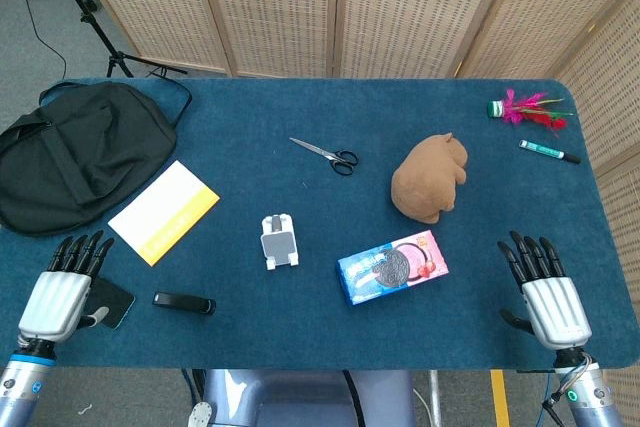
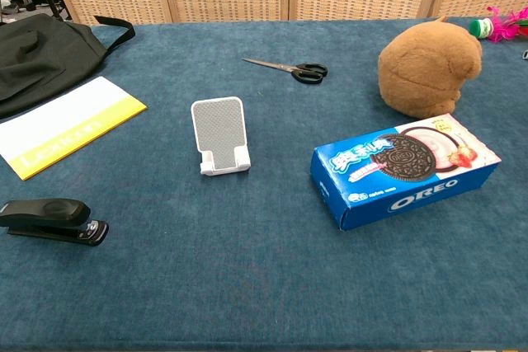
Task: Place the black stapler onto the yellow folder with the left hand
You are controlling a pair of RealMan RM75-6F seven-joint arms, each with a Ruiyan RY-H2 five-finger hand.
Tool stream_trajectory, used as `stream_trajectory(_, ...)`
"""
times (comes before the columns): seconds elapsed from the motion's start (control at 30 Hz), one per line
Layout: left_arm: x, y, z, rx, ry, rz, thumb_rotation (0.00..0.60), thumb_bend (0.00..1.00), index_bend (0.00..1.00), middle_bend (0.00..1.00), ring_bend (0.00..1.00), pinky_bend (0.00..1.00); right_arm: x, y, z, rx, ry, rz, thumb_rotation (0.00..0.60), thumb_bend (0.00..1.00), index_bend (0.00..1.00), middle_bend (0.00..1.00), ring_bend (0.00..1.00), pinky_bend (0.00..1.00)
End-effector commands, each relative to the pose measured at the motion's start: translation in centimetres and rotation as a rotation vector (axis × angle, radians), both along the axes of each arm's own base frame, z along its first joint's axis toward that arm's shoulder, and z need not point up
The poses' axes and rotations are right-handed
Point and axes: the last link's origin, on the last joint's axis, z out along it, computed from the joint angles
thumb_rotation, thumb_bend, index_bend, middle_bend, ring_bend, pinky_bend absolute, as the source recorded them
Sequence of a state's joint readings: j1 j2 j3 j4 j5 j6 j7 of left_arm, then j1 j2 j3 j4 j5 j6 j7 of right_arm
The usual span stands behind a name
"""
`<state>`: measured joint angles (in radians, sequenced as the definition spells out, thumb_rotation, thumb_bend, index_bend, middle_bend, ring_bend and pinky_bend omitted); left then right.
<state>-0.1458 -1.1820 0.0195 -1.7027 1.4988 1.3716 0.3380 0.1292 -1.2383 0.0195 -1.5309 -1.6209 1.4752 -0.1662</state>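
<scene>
The black stapler (image 1: 184, 302) (image 2: 51, 220) lies flat near the table's front left edge. The yellow and white folder (image 1: 164, 211) (image 2: 64, 125) lies behind it, flat on the cloth, beside the black bag. My left hand (image 1: 66, 287) hovers above the front left corner, fingers spread and holding nothing, a short way left of the stapler. At the front right my right hand (image 1: 543, 290) hovers above the table with fingers spread, holding nothing. Neither hand shows in the chest view.
A black bag (image 1: 75, 152) fills the back left. A white phone stand (image 1: 278, 241), an Oreo box (image 1: 393, 267), scissors (image 1: 325, 155), a brown plush toy (image 1: 430, 178), a marker (image 1: 549, 152) and a feather toy (image 1: 525, 110) lie across the blue table (image 1: 300, 337).
</scene>
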Motion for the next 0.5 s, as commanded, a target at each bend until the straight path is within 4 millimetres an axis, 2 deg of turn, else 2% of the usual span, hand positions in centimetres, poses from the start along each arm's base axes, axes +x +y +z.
stream_trajectory(0.03, 0.0, -0.02, -0.02, -0.002, 0.002, 0.001, 0.6, 0.0, 0.0, 0.0, 0.0, 0.0, 0.01, -0.01, -0.02, 0.002, 0.001, 0.002, 0.6, 0.1, 0.0, 0.0, 0.0, 0.0)
stream_trajectory(0.5, 0.05, 0.18, -0.33, -0.027, -0.005, -0.02, 0.6, 0.0, 0.0, 0.0, 0.0, 0.0, -0.01, -0.21, -0.11, 0.006, -0.004, -0.003, 0.6, 0.1, 0.0, 0.0, 0.0, 0.0)
